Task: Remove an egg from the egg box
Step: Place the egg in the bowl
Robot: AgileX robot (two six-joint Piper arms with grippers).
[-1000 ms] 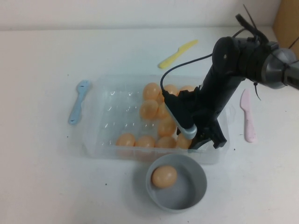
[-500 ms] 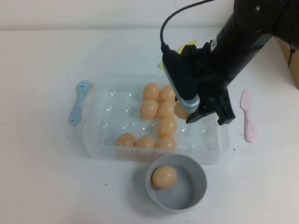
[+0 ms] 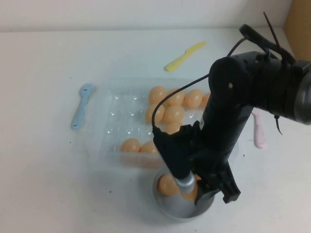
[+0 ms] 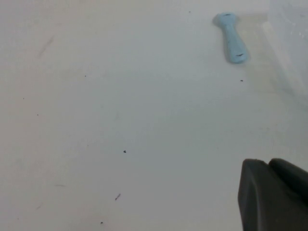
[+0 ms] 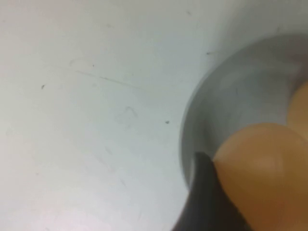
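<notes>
From the high view, a white surface fills nearly everything, with a pale wall strip along the far edge and a brown cardboard edge at the far right corner. On it lie the egg box with eggs in its middle, back right and front left cells, a blue spatula, a yellow knife and a pink knife. The right hand hangs over the grey bowl at the near edge, beside an egg lying inside.

Left wrist view: the left hand hovers above bare, speckled surface; I cannot tell its spread.

Right wrist view: a dark finger presses against another egg, held over the bowl.
</notes>
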